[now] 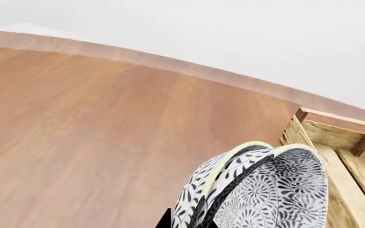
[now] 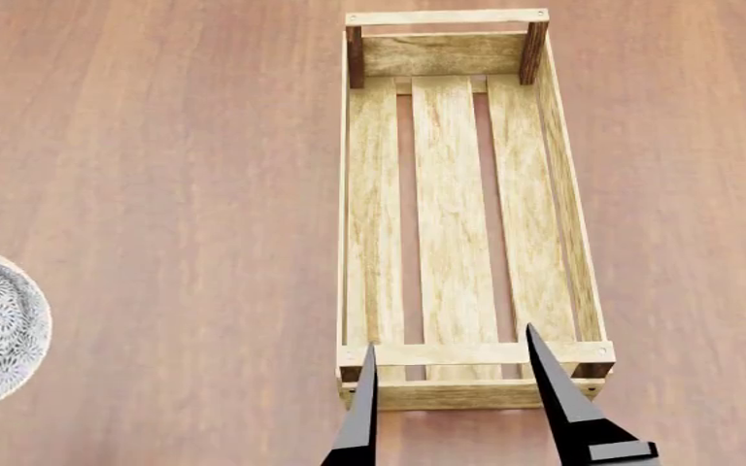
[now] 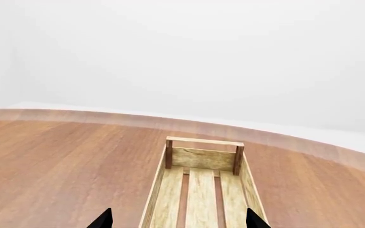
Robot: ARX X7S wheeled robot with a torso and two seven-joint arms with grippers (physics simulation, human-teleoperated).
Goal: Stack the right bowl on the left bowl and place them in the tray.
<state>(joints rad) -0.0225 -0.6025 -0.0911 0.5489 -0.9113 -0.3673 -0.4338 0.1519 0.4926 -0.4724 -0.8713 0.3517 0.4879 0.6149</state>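
Looking for any writing first: none readable anywhere, just the black-and-white floral and leaf print on the bowls [image 1: 258,190] and bare pale wood on the tray [image 2: 457,383].

The bowls are already nested, two rims showing one inside the other in the left wrist view, tipped up on edge right in front of that camera. Black bits of the left gripper [image 1: 189,219] show at their lower edge, touching them, so it looks clamped on the stack, though I can't make out how far the jaws are closed. In the head view the stack pokes in at the far left edge of the frame, well apart from the tray, off to its left over the table [image 2: 152,194]. From the left wrist view, the tray's corner post sits just beside the bowls.

The right gripper [image 2: 457,408] hangs over the tray's near end, pointing forward along its length. Its two black fingers [image 2: 555,388] are spread wide, about as wide as the tray's inside, with nothing between them. The right wrist view agrees: fingertips at either side of the tray, which runs straight away from the camera.
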